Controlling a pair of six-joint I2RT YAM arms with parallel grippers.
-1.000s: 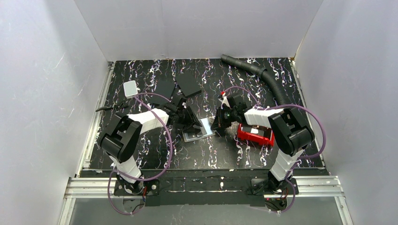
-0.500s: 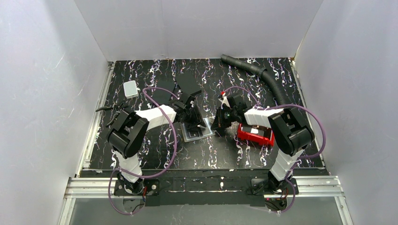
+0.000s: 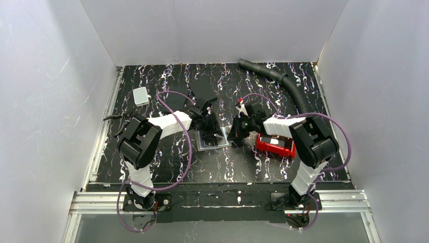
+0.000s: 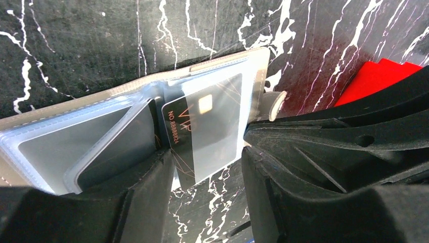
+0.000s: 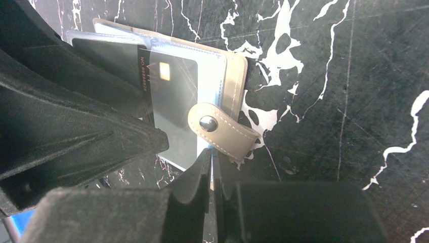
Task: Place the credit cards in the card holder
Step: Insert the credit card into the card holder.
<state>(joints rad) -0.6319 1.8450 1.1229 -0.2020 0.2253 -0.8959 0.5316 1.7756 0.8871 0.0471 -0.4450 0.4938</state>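
And the left arm has shifted a little to the right! A second ago its claw sat over the left side of the card holder. Now the left claw (image 3: 209,126) is right over the card holder (image 3: 216,143) at the centre of the overhead frame. The small white box (image 3: 140,95) at upper left is in full view. The right claw (image 3: 237,130) has not budged. Neither has the holder, which lies open on the table (image 3: 227,167) just left of the red tray (image 3: 275,146).

What does that buy us? In the left wrist view, the credit card (image 4: 205,126), black with a gold chip, sits at centre frame. Its far part is under the clear pocket (image 4: 222,71) and its left strip sticks out towards the holder's middle. The left claw is about half open with a finger against each side of the card, but we read it as opening over the card, not gripping it. The shift looks like the insertion stroke, and it isn't finished: the card needs to go deeper.

In the right wrist view, the right claw is closed tight at bottom centre, its tips touching the snap tab (image 5: 222,129). We judge it is pinning the holder in place. Whether anything is pinched between the tips, we can't tell.
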